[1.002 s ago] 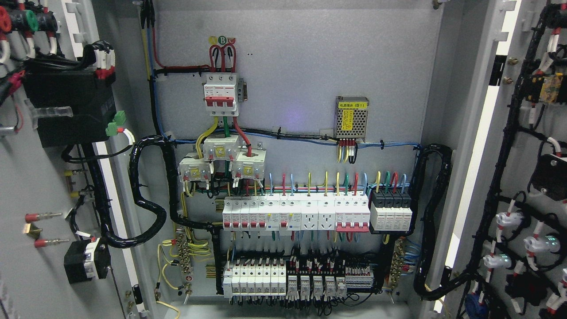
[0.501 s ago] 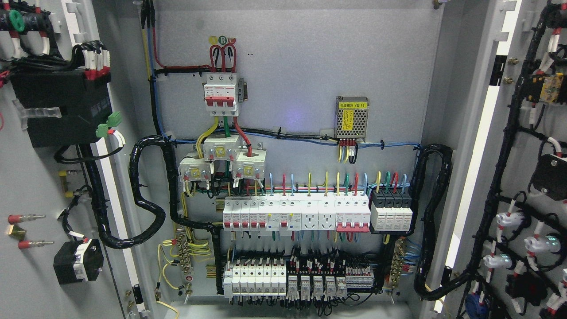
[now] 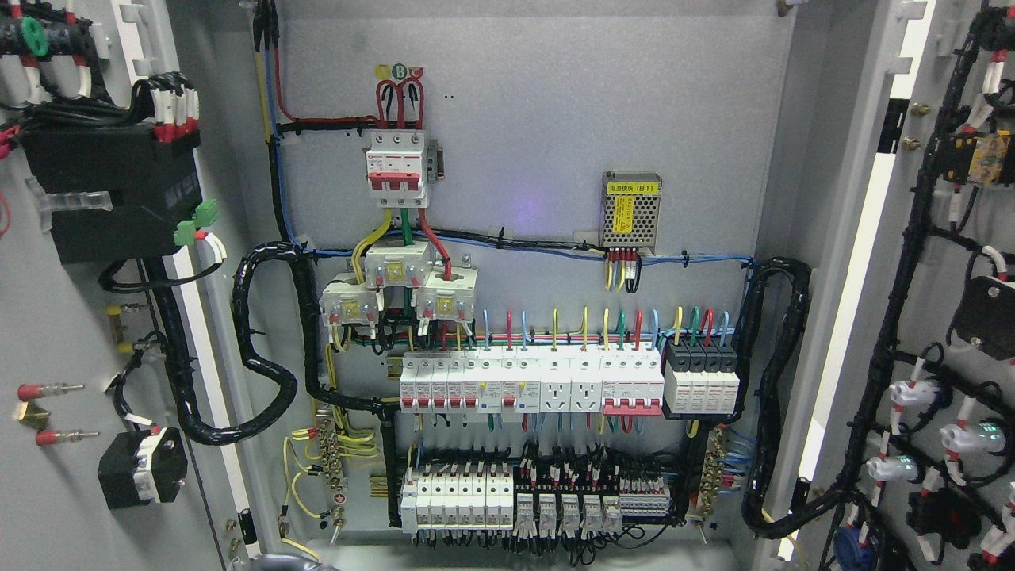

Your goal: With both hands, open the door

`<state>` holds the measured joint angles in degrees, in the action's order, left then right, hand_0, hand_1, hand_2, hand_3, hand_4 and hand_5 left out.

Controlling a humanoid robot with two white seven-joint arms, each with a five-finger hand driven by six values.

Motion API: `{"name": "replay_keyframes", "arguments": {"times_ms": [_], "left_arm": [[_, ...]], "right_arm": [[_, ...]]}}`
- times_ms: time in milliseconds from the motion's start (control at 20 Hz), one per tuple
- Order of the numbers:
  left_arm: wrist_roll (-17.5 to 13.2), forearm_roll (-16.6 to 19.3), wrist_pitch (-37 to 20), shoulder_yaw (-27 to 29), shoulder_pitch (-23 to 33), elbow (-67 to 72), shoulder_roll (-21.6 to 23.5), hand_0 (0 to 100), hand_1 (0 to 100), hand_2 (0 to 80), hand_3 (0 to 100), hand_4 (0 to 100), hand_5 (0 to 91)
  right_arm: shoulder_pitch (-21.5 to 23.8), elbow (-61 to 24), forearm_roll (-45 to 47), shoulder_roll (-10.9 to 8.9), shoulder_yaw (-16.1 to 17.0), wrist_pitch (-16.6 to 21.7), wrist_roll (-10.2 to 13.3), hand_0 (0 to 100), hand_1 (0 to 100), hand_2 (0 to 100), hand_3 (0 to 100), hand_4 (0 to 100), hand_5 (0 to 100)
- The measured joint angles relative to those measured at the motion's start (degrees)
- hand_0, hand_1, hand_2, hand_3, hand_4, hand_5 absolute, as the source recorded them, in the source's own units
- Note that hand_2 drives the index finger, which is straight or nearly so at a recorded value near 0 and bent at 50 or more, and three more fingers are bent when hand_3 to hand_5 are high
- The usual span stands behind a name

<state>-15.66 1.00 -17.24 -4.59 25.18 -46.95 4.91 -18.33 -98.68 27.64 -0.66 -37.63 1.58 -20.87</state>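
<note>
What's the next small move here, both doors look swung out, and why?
Probably none on the doors: hold, or at most nudge the left door slightly wider. Both it and the right door stand swung out at the frame edges, their inner wiring showing, and the cabinet's back panel with the breaker row is fully exposed. Only a bit of one hand is in view.

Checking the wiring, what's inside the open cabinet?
Inside the cabinet: red main breaker, mesh power supply, breaker rows, relays. Both doors' outer faces are hidden.
</note>
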Motion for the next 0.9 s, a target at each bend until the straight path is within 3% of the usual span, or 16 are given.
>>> {"name": "replay_keyframes", "arguments": {"times_ms": [250,551,901], "left_arm": [[0.0,-2.6,-12.9,-3.4,2.6,-16.5,5.4,12,39,0.0,0,0,0.0],[-0.2,-6.9,-24.7,-6.2,2.2,-29.9,11.9,12,39,0.0,0,0,0.0],[-0.1,-12.1,-26.8,-8.3,0.0,-41.3,18.6,12,39,0.0,0,0,0.0]], "right_arm": [[8.8,-2.2,-0.6,-5.60,4.1,13.0,-0.1,12,39,0,0,0,0],[20.0,-5.2,-0.9,-12.03,10.2,28.8,-0.1,12,39,0,0,0,0],[29.3,-9.0,-1.0,-17.37,15.8,38.9,-0.2,12,39,0,0,0,0]]}}
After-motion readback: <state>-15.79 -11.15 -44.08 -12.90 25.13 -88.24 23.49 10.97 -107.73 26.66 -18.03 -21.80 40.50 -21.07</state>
